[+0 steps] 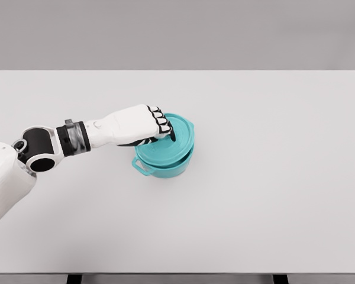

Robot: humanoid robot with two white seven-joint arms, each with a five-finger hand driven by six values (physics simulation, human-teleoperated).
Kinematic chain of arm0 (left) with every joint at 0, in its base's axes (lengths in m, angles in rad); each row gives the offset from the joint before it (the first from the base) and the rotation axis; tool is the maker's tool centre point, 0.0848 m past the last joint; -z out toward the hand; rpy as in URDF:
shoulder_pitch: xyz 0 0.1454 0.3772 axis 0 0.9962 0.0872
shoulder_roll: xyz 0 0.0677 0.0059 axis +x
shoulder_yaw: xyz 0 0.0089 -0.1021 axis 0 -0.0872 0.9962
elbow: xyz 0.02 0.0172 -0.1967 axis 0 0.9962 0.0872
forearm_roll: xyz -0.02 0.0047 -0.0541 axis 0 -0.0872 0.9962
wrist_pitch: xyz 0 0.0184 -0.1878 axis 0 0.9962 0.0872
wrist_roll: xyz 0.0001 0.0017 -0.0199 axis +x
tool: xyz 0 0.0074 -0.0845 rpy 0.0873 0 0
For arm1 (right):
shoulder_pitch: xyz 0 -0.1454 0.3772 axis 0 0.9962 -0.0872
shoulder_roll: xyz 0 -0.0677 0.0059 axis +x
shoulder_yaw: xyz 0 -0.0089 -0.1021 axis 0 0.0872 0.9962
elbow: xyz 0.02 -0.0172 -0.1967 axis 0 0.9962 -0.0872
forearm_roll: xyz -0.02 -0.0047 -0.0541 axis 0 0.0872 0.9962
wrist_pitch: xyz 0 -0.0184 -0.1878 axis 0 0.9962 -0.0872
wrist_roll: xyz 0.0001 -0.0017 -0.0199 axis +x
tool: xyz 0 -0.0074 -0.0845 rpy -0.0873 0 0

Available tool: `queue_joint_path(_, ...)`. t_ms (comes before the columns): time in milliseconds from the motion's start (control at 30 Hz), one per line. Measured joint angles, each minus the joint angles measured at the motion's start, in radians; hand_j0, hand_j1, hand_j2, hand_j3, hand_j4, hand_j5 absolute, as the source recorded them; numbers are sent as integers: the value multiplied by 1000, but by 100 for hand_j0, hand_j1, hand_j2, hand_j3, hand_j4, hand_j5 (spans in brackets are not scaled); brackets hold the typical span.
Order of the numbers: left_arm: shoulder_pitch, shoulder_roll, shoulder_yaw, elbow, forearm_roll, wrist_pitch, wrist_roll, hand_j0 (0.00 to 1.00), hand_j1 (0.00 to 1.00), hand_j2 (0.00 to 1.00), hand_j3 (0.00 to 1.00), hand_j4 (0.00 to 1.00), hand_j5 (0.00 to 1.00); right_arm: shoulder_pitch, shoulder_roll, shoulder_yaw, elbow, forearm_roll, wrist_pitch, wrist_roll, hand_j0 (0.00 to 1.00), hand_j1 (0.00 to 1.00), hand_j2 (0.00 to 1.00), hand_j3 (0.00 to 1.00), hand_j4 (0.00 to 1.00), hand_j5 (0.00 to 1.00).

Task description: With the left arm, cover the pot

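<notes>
One left hand (pixel 147 125) is gripping the teal lid (pixel 173 142), holding it tilted on the pot (pixel 165 168) near the table's (pixel 272 195) middle.

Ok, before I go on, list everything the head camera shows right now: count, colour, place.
table: one, white, fills most of the view, against a grey background.
pot: one, teal, on the table a little left of centre, a side handle showing at its lower left.
lid: one, teal, on top of the pot, looks tilted rather than fully seated.
left arm: one, white with black joints, comes in from the lower left.
left hand: one, white with black finger segments, fingers curled at the lid's top, apparently gripping its knob.
right arm: not in view.
</notes>
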Motion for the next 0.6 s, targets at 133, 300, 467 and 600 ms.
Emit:
queue_joint_path(133, 0, 0, 0, -3, 0, 0, 0, 63, 63, 63, 63, 63, 63, 0, 0, 0, 0, 0, 0, 0, 100, 100, 100, 100, 100, 100)
queue_joint_path(300, 0, 0, 1, -5, 1, 0, 0, 65, 65, 65, 65, 65, 65, 0, 0, 0, 0, 0, 0, 0, 100, 100, 100, 100, 100, 100)
queue_joint_path(467, 0, 0, 1, -5, 1, 0, 0, 66, 66, 66, 66, 66, 66, 0, 0, 0, 0, 0, 0, 0, 100, 100, 100, 100, 100, 100)
queue_joint_path(600, 0, 0, 1, -5, 1, 0, 0, 69, 69, 69, 69, 69, 69, 0, 0, 0, 0, 0, 0, 0, 100, 100, 100, 100, 100, 100)
